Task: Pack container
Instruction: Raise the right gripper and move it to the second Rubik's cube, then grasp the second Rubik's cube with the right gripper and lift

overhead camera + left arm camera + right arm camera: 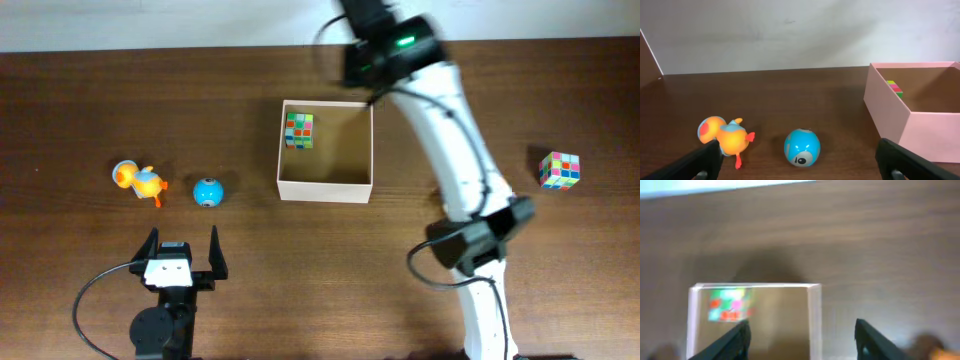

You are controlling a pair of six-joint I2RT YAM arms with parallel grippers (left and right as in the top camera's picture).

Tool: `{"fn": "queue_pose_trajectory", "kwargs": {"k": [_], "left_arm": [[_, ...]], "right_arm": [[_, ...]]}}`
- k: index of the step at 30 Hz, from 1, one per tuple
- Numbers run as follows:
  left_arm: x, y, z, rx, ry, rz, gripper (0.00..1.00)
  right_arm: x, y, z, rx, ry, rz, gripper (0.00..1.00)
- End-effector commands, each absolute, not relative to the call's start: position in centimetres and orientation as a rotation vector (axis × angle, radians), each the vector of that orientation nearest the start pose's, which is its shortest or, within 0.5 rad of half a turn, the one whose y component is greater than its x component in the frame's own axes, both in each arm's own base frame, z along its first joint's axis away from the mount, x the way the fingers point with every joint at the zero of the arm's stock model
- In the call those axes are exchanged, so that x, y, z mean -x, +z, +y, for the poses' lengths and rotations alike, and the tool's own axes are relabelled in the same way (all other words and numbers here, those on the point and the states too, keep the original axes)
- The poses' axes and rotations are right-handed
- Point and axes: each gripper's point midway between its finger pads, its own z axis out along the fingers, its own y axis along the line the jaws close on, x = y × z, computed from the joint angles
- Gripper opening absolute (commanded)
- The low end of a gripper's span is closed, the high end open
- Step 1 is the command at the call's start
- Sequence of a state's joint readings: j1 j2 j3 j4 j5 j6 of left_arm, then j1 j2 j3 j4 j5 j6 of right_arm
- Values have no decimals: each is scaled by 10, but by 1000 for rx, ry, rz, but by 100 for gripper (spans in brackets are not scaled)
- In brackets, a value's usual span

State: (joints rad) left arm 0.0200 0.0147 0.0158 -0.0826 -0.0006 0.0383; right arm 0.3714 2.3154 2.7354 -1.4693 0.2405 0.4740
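Left gripper (pixel 183 236) and right gripper (pixel 801 328) spread, empty; container (pixel 325 190) holds one cube (pixel 299 129).
Duck (pixel 137 182) and ball (pixel 208 191) just ahead of left gripper, container ahead-right; right gripper hovers above container's far wall; second cube (pixel 559 170) well aside.

Orange toy duck (pixel 138 182) near a blue ball (pixel 208 191), a puzzle cube (pixel 559 170) well apart, on a wooden table (pixel 80 100).
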Motion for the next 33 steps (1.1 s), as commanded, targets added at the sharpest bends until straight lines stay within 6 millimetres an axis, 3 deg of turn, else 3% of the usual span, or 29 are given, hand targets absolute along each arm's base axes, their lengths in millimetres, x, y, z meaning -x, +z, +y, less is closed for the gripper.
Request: {"fn": "queue_pose_trajectory", "kwargs": {"k": [1, 9, 13, 19, 26, 33], "left_arm": [[-246, 156, 5, -28, 56, 1650, 99], [-246, 156, 5, -28, 56, 1650, 99], [-246, 156, 5, -28, 56, 1650, 99], [-246, 156, 5, -28, 56, 1650, 99], [-246, 156, 5, -28, 56, 1650, 99], [-246, 156, 5, -28, 56, 1650, 99]], "right_arm": [[-497, 282, 65, -522, -68, 2481, 64], [-465, 260, -70, -855, -194, 2572, 70], [-454, 249, -115, -873, -180, 2628, 73], [-431, 212, -154, -886, -169, 2782, 76], [-388, 147, -188, -1041, -277, 2974, 79], [-374, 122, -219, -1118, -279, 2980, 88]]}}
